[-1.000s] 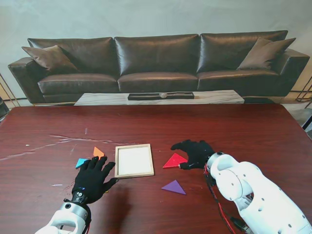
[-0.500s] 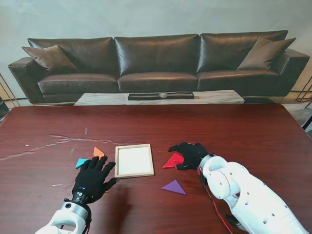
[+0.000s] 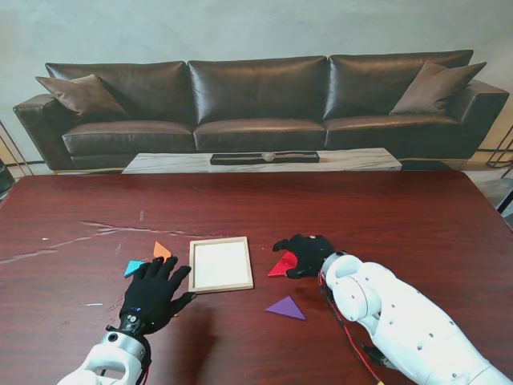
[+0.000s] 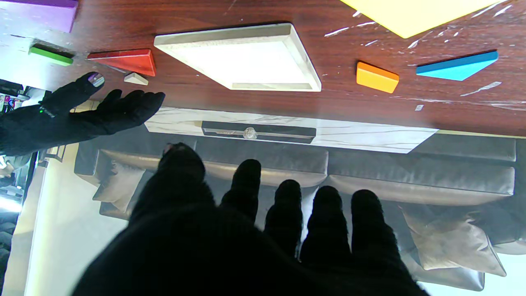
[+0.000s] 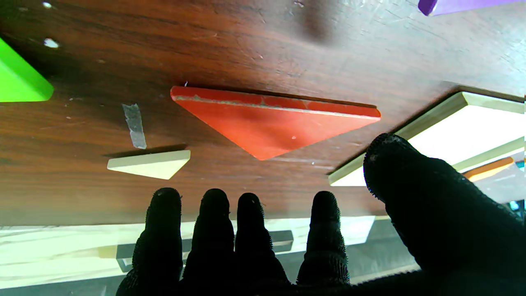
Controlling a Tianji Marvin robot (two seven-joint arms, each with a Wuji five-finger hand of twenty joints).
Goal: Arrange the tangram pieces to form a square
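Hands (image 3: 154, 290) (image 3: 307, 254) both spread, empty; only wrist views reveal green piece (image 5: 18, 78).

Bright, even light; glare on table (image 4: 254, 119); sharp focus.

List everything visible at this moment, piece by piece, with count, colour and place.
Tray: one, pale wood frame, white floor, table centre, no pieces inside.
Red triangle: one, right of tray, partly under the right hand.
Purple triangle: one, nearer to me than the red.
Orange piece: one, left of tray.
Blue piece: one, left of the orange.
Green piece: one, wrist views only.
White small triangle: one, beside the red.
Yellow piece: one, left wrist view only.
Sofa: one, dark leather, beyond the table.
Left hand: open, black glove.
Right hand: open, over the red triangle.
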